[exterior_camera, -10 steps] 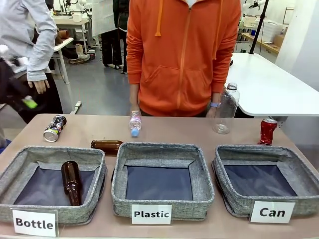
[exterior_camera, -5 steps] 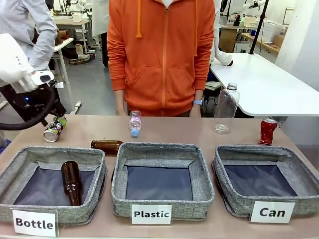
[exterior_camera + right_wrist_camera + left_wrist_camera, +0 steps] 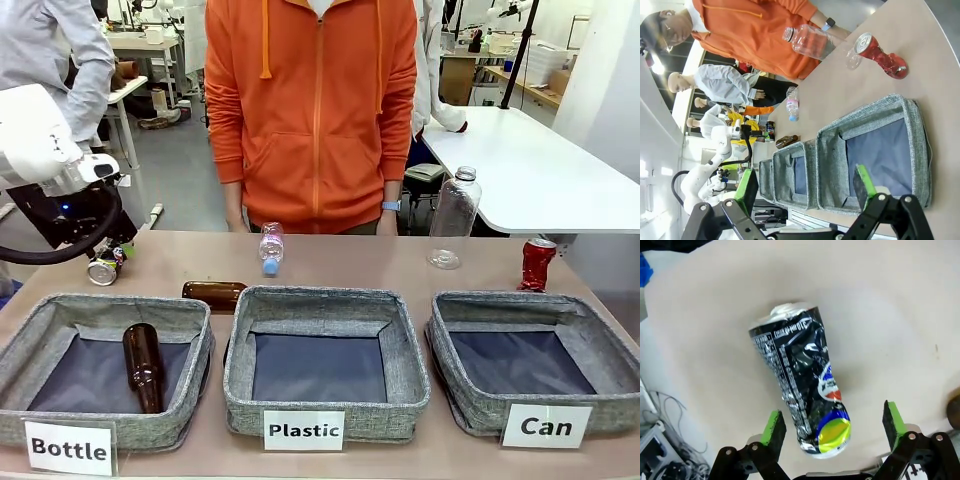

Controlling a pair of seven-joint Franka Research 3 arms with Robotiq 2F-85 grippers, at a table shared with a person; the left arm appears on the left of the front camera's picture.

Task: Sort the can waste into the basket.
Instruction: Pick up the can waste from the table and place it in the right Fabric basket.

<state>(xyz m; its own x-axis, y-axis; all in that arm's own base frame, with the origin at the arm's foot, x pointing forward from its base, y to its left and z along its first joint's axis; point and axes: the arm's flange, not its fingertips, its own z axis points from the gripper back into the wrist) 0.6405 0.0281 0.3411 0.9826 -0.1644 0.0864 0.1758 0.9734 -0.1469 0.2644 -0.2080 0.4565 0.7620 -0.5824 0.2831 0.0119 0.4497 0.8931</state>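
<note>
The dark can (image 3: 800, 385) lies on the worktop (image 3: 890, 315) between the wide-spread jaws of the left pincer (image 3: 833, 422), so the pickup likely needs closing next.

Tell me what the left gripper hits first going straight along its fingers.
Probably the dark can, lying on its side on the table: the open left gripper points down at its end, fingers either side. The gap to it is unclear.

Two cans (image 3: 103, 268) (image 3: 537, 264), two brown bottles (image 3: 213, 293) (image 3: 143, 366), two clear plastic bottles (image 3: 271, 247) (image 3: 453, 218) and three baskets (image 3: 100, 305) (image 3: 320, 298) (image 3: 520, 300).
</note>
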